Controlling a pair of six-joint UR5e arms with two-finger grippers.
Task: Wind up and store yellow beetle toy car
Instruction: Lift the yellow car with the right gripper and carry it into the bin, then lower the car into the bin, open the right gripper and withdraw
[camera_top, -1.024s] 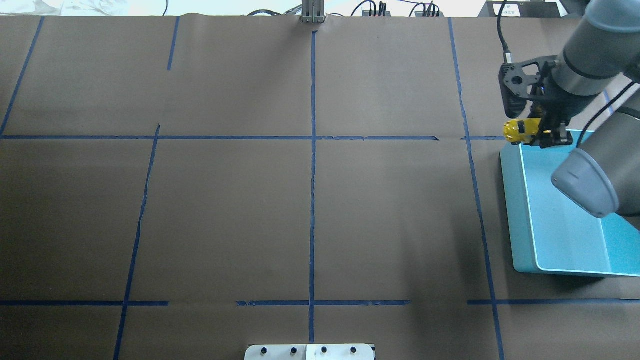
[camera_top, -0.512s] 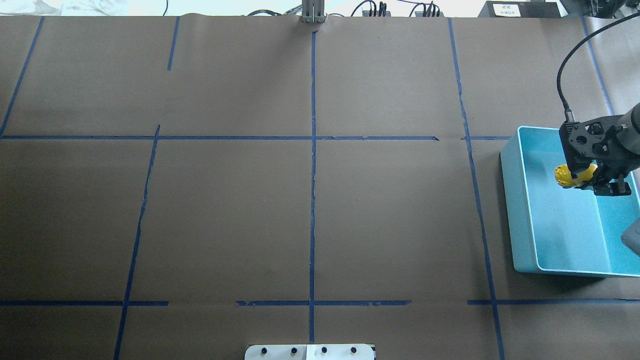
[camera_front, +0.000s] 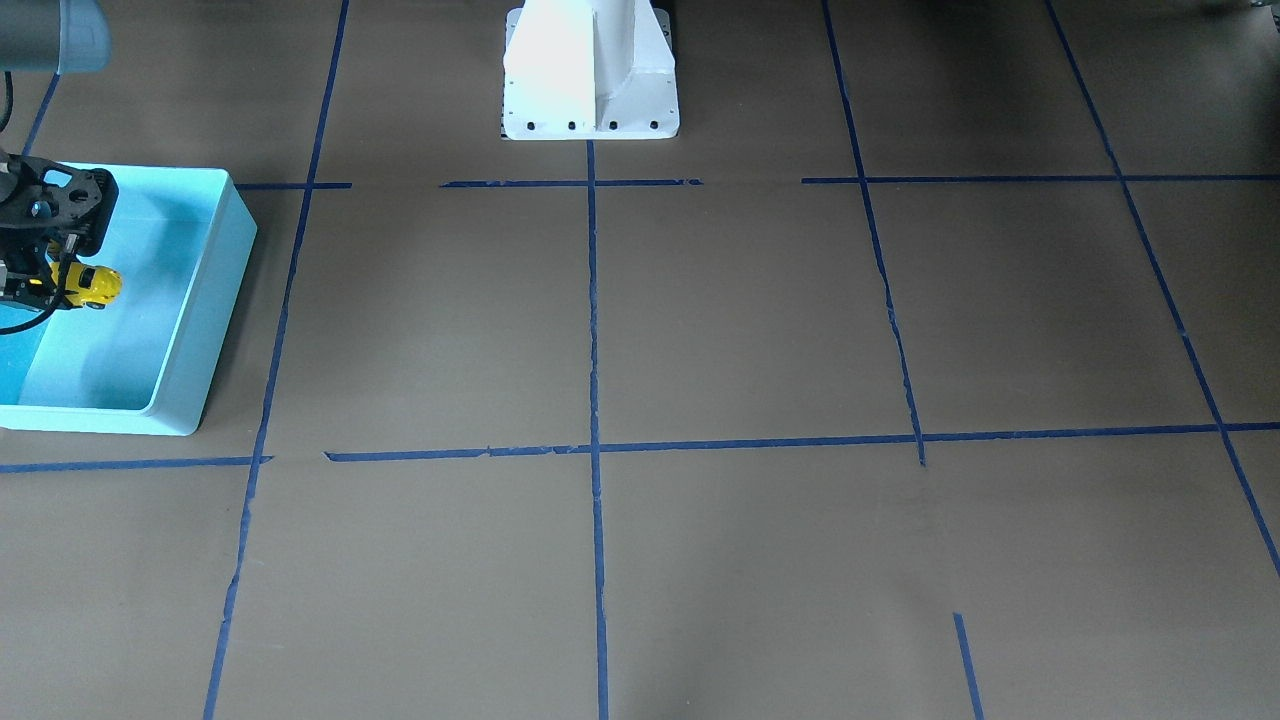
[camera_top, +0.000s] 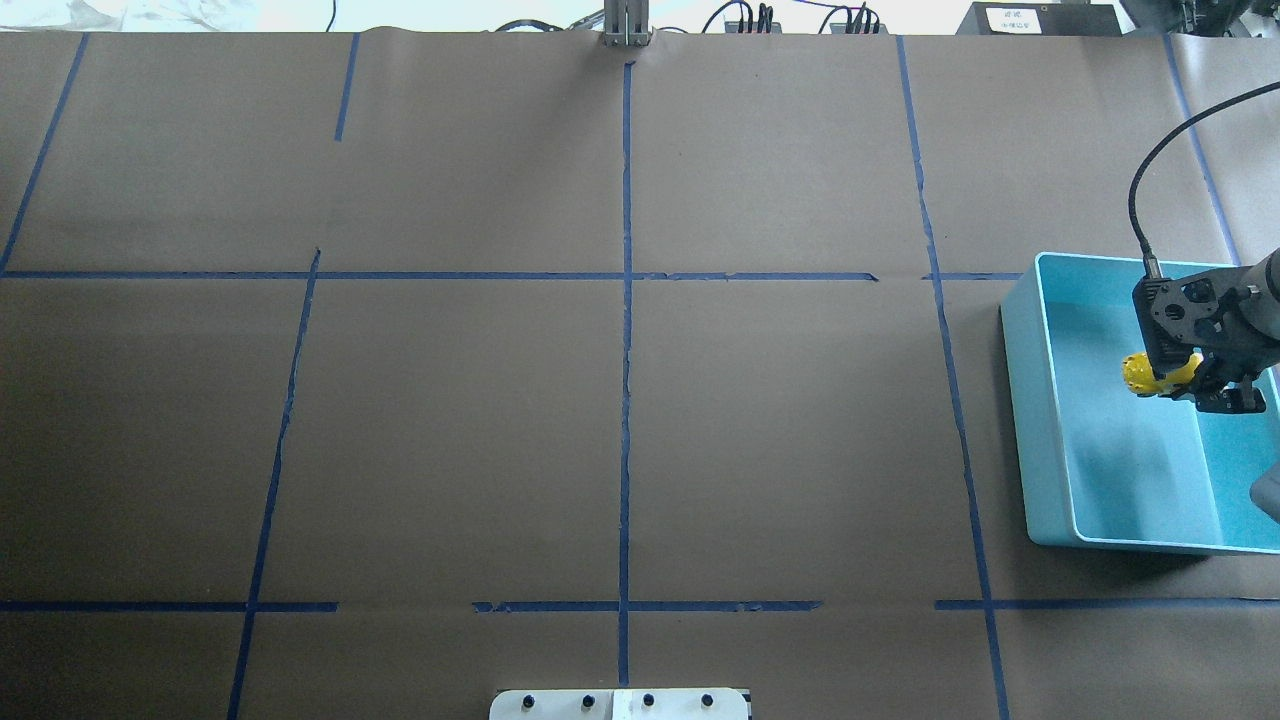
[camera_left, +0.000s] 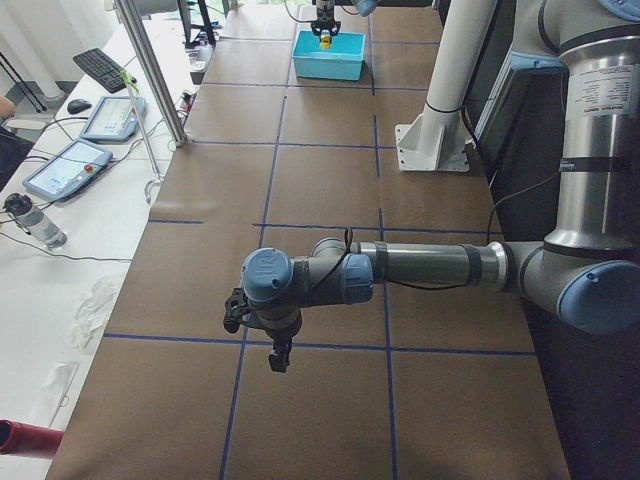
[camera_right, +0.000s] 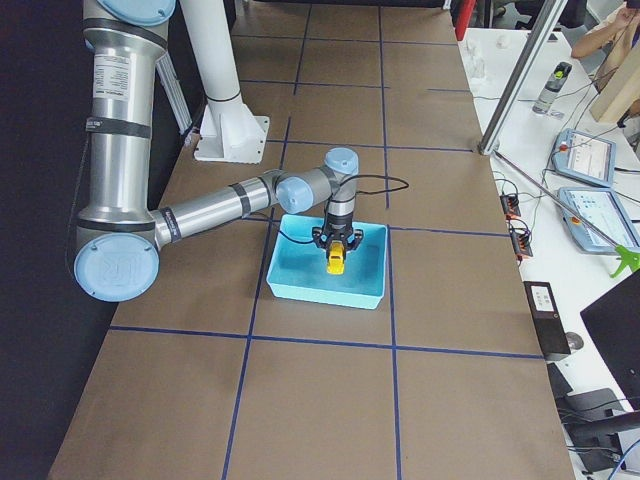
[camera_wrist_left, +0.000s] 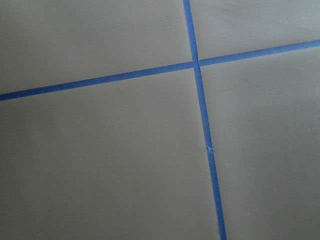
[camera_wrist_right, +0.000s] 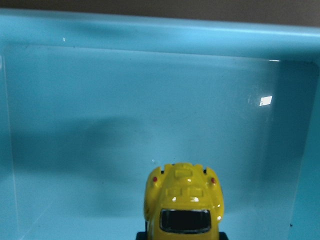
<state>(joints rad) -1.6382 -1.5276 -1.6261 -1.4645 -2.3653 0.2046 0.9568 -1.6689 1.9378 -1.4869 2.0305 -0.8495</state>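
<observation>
Jaws of the right gripper (camera_top: 1200, 386) are closed on the yellow beetle toy car (camera_top: 1138, 374), which is held inside the walls of the teal bin (camera_top: 1030, 420), nearer the bin's far wall than its near one. Whether the car touches the bin's floor cannot be told. The left gripper (camera_left: 270, 352) is seen well apart from the bin, over brown paper (camera_wrist_left: 100, 150) crossed by blue tape (camera_wrist_left: 200, 100); whether it is spread or pressed together cannot be told.

car (camera_top: 1138, 372) over bin (camera_top: 1030, 420), right end of table (camera_top: 780, 420)
</observation>
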